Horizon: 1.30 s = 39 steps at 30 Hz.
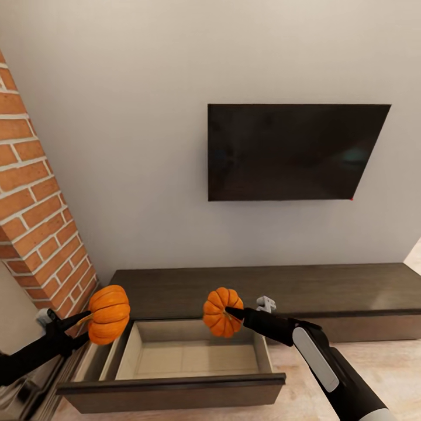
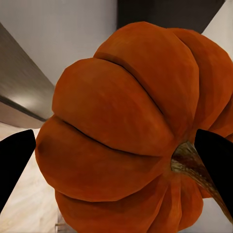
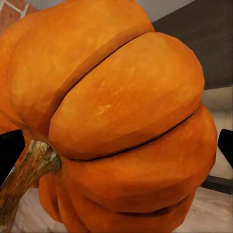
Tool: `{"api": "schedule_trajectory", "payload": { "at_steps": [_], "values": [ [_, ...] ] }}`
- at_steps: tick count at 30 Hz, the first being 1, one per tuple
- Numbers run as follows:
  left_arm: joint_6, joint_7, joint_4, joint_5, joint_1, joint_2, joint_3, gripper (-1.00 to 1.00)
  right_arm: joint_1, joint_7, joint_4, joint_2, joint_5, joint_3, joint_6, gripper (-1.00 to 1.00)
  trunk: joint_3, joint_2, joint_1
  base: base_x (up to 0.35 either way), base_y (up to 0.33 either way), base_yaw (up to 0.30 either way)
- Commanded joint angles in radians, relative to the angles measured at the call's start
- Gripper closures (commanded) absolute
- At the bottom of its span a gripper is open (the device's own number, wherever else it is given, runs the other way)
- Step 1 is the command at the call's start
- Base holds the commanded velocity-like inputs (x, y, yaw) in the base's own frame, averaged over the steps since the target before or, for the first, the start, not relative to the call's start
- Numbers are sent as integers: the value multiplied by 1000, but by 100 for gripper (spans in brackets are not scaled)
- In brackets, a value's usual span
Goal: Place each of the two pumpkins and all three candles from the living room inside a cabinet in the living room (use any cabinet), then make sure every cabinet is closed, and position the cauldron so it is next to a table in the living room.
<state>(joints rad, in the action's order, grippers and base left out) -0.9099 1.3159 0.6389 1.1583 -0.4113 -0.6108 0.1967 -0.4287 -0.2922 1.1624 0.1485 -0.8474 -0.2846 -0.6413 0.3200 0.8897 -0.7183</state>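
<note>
Both arms are loaded: left gripper (image 1: pixel 88 318) is clamped on the left pumpkin (image 1: pixel 109 313), right gripper (image 1: pixel 233 311) is clamped on the right pumpkin (image 1: pixel 220 311). Each wrist cam confirms it, w/ dark fingertips (image 2: pixel 14 165) either side of the ribbed orange body (image 2: pixel 126 136) on the left, and the same on the right, fingertips (image 3: pixel 10 151) flanking the fruit (image 3: pixel 121 121) w/ its brown stem (image 3: pixel 29 170) lying near one finger. Neither pumpkin touches anything but its gripper; both hang in the air over the cabinet (image 1: pixel 327 289), whose near drawer (image 1: pixel 175 383) stands pulled out, pale inside, nothing visible in it. Key relation: the drawer cavity lies below and between the two grippers. The right pumpkin sits above the drawer's back right corner, so that arm looks nearer to a straight drop; the left pumpkin hangs over the drawer's left wall, prob. a bit outside it, though depth is hard to judge from the head cam. My read: right arm lowers and lets go first, left arm has to shift inward toward the drawer's middle before lowering. The drawer's long axis runs side to side along the cabinet front, so there's room for both side by side. TV (image 1: pixel 292 152) on the wall above, brick column (image 1: pixel 35 216) at left.
</note>
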Motion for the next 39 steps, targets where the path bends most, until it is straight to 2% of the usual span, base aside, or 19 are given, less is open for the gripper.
{"api": "schedule_trajectory", "payload": {
  "at_steps": [1,9,17,20,21,23,26,28,29,31,34,35,36,38,39],
  "values": [
    [-8,3,-1,6,-1,-1,6,100,-1,-1,0,1,-4,-1,-3,100,1,1,0,138,0,0],
    [-9,3,-2,7,-1,-1,6,100,-1,-1,0,0,-4,-1,-3,100,1,1,0,123,0,0],
    [-8,3,-2,8,-1,-1,6,100,-1,-1,1,-1,-4,-2,-3,100,1,1,0,279,0,0],
    [-8,-4,2,4,-1,-1,8,100,-1,22,1,-2,-1,-22,-10,100,1,1,0,128,0,0],
    [-7,-36,9,3,-1,2,10,100,-1,58,1,-3,10,-56,-12,100,1,1,0,33,0,0],
    [-9,-128,31,3,-2,28,8,100,-1,153,1,-3,42,-112,-14,100,1,1,0,17,0,0],
    [-11,-303,75,9,-6,66,1,100,-1,289,0,-19,65,-168,-9,100,1,1,0,6,0,0],
    [-16,-400,119,17,-11,75,-17,100,-1,335,-1,-42,73,-185,-8,100,1,1,0,2,0,0],
    [-18,-459,170,18,-13,79,-39,100,-1,351,-4,-52,75,-191,-10,100,1,1,0,0,0,0],
    [-20,-544,236,19,-14,81,-58,100,-1,361,-1,-59,77,-193,-13,100,1,1,0,0,0,0],
    [-19,-704,304,25,-15,84,-84,100,-1,367,15,-63,78,-193,-16,100,1,1,0,0,0,0],
    [-18,-784,353,26,-15,90,-95,100,-1,370,22,-63,78,-193,-17,100,1,1,0,0,0,0],
    [-15,-842,385,25,-15,103,-100,100,-1,376,24,-63,79,-194,-17,100,1,1,0,0,0,0],
    [-6,-1082,452,19,-15,178,-107,100,-2,422,28,-65,81,-194,-17,100,1,1,0,0,0,0],
    [1,-1167,466,17,-15,208,-108,100,-3,448,27,-66,81,-194,-17,100,1,1,0,0,0,0]
  ]
}}
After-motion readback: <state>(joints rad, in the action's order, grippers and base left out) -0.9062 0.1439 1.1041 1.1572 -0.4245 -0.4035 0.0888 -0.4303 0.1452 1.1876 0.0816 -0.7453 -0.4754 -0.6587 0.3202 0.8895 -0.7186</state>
